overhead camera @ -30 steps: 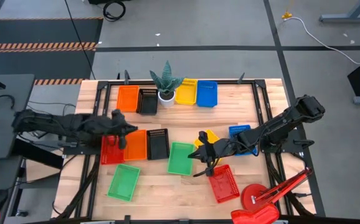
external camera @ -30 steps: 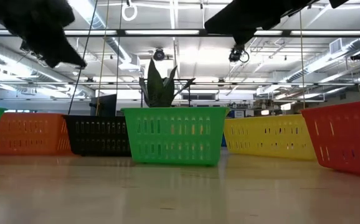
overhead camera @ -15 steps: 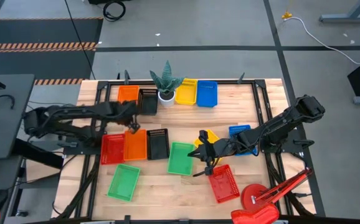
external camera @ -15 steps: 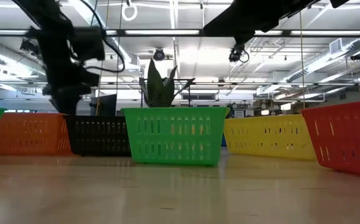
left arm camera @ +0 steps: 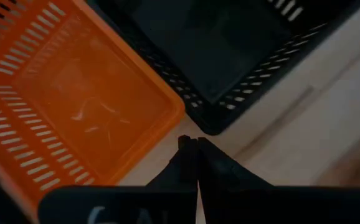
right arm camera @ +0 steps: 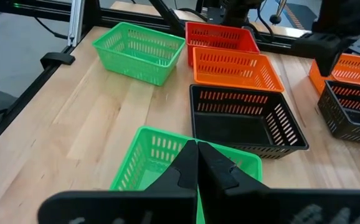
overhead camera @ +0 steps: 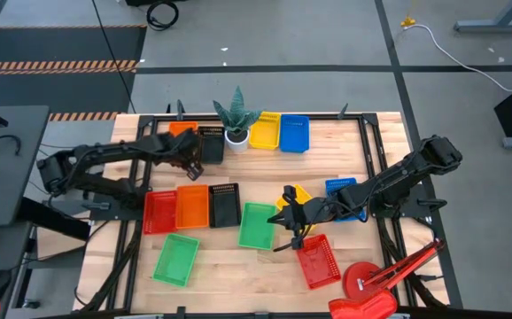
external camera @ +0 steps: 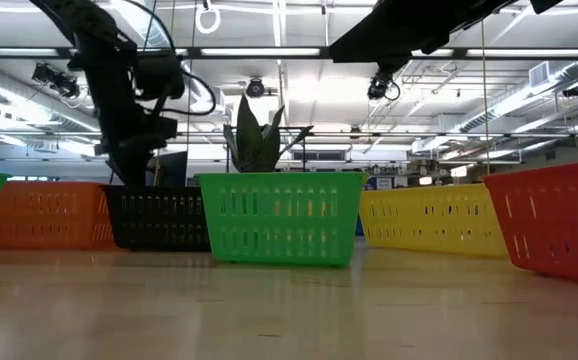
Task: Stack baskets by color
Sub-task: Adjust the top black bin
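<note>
Small mesh baskets lie about the wooden table. In the far row stand an orange basket point(overhead camera: 179, 130), a black point(overhead camera: 210, 144), a yellow point(overhead camera: 264, 131) and a blue one point(overhead camera: 294, 133). My left gripper point(overhead camera: 191, 167) is shut and points steeply down at bare wood point(left arm camera: 242, 134), just off the near corners of that orange basket point(left arm camera: 86, 106) and black basket point(left arm camera: 230, 50). My right gripper point(overhead camera: 278, 221) hangs shut above the right part of a green basket point(right arm camera: 152, 155), touching nothing.
The middle row holds red point(overhead camera: 159, 211), orange point(overhead camera: 193, 206) and black point(overhead camera: 225, 204) baskets. A yellow point(overhead camera: 300, 193) and a blue basket point(overhead camera: 340, 188) lie partly under the right arm. Near the front edge are a green point(overhead camera: 176, 259) and a red basket point(overhead camera: 318, 260). A potted plant point(overhead camera: 236, 120) stands far; a red lamp point(overhead camera: 371, 282) is near right.
My left gripper has swung from above the middle-row red and orange baskets toward the far edge and a little right, sinking and tipping steeply down, to the near corners of the far orange and black baskets. It has stayed shut. No basket has moved.
</note>
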Robot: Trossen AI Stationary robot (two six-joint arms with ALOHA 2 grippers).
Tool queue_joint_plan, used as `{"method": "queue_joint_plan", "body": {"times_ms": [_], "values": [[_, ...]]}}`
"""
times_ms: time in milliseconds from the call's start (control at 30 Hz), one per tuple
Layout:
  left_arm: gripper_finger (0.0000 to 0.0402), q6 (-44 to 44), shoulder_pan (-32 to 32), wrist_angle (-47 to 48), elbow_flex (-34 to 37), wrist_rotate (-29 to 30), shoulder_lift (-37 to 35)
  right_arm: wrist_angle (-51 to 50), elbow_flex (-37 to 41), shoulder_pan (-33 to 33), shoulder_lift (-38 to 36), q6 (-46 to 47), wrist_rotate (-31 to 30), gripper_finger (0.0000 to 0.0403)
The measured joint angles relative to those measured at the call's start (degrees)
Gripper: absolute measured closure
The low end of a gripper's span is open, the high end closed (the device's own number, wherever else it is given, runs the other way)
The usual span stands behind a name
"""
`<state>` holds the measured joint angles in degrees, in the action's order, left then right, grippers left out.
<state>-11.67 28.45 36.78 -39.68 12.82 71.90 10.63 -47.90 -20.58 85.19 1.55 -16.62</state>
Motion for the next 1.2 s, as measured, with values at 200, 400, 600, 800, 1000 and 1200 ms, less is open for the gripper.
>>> {"method": "queue_joint_plan", "body": {"times_ms": [200,400,600,800,1000,1200], "values": [[0.0398,-2.48,-6.31,8.14,-5.71,-7.89,-0.02,0.0,0.0,0.02,0.01,0.36,0.0,0.0399],[0.0398,-2.07,-8.59,-0.64,-4.17,-8.44,3.78,0.0,0.0,0.02,0.02,0.34,0.0,0.0399],[0.0398,-1.86,-6.94,-10.9,-3.02,-5.19,10.89,0.0,0.0,0.02,0.02,0.36,0.0,0.0399],[0.0398,-0.8,-4.33,-19.32,-3.07,-5.14,14.7,-0.02,0.0,0.02,0.04,0.38,-0.07,0.0399],[0.0397,1.13,-2.45,-22.12,-3.07,-3.85,14.9,-0.26,0.02,0.0,0.04,0.41,-0.19,0.0399],[0.0397,2.25,-3.27,-23.61,-3.07,-4.34,13.96,-0.33,0.02,0.0,0.04,0.41,-0.2,0.0399]]}}
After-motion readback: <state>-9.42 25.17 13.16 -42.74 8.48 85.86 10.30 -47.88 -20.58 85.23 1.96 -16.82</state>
